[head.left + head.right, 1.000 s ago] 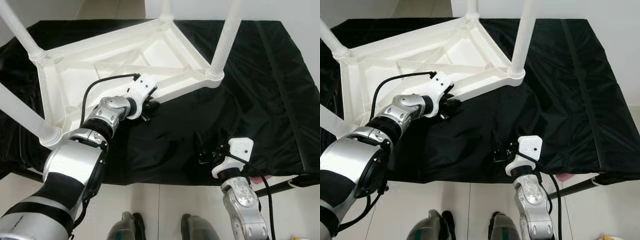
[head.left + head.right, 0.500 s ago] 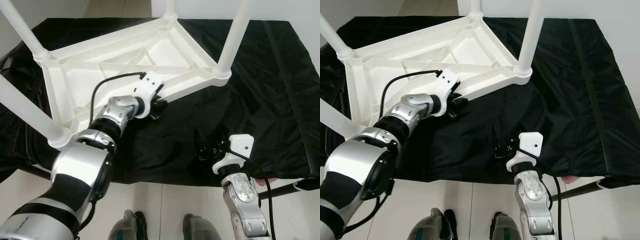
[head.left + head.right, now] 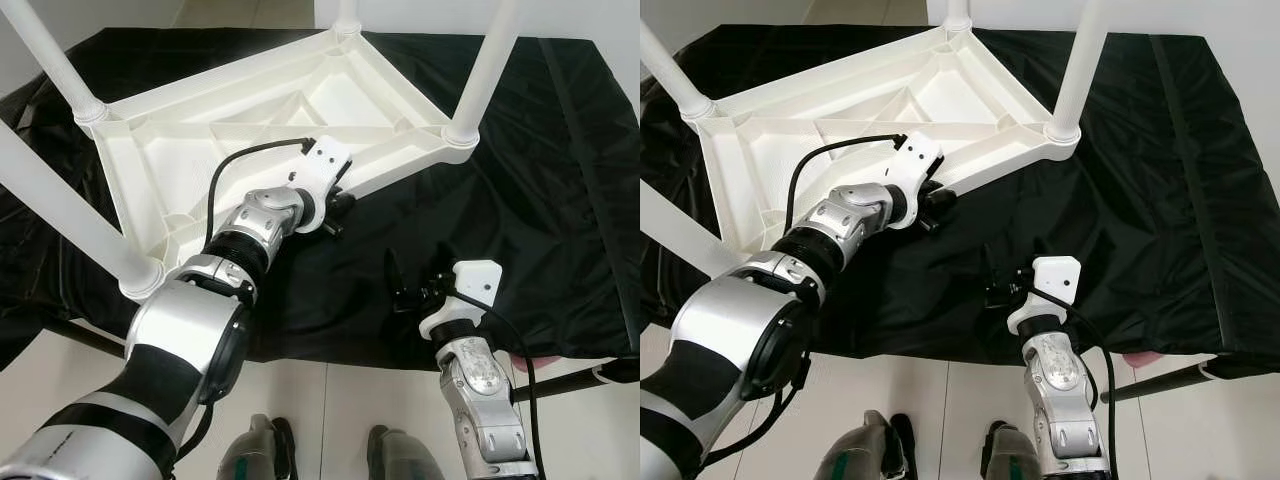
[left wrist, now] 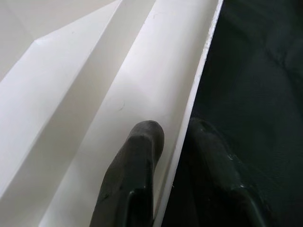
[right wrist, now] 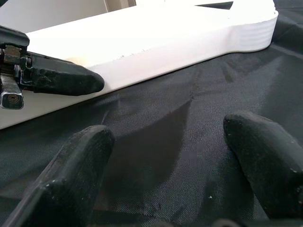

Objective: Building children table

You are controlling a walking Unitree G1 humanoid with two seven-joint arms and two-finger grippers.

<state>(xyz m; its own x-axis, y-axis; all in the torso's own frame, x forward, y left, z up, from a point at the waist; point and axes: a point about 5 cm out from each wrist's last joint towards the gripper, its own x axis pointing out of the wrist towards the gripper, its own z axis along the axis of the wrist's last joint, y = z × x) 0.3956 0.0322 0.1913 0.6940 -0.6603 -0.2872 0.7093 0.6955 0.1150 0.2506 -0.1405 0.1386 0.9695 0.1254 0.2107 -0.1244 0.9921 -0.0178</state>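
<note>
The white plastic children's table [image 3: 300,110] lies upside down on a black cloth [image 3: 520,200], with its legs [image 3: 482,70] pointing up. My left gripper [image 3: 335,203] is shut on the near rim [image 4: 199,85] of the tabletop. One finger [image 4: 139,146] lies inside on the white plastic, the other [image 4: 210,146] outside over the cloth. My right gripper [image 3: 405,290] hovers open just above the cloth, a short way in front of that rim [image 5: 189,42], with nothing between its fingers [image 5: 80,156]. The left gripper's finger [image 5: 61,78] also shows in the right wrist view.
The cloth-covered surface ends at a front edge [image 3: 330,355] close to my body, with pale tiled floor [image 3: 330,410] below. A long table leg [image 3: 60,210] juts out at the left near my left arm. Bare cloth lies to the right of the table.
The whole picture has shifted a little, so the camera moved. My left gripper keeps its hold on the rim. The right gripper stays open over the cloth.
</note>
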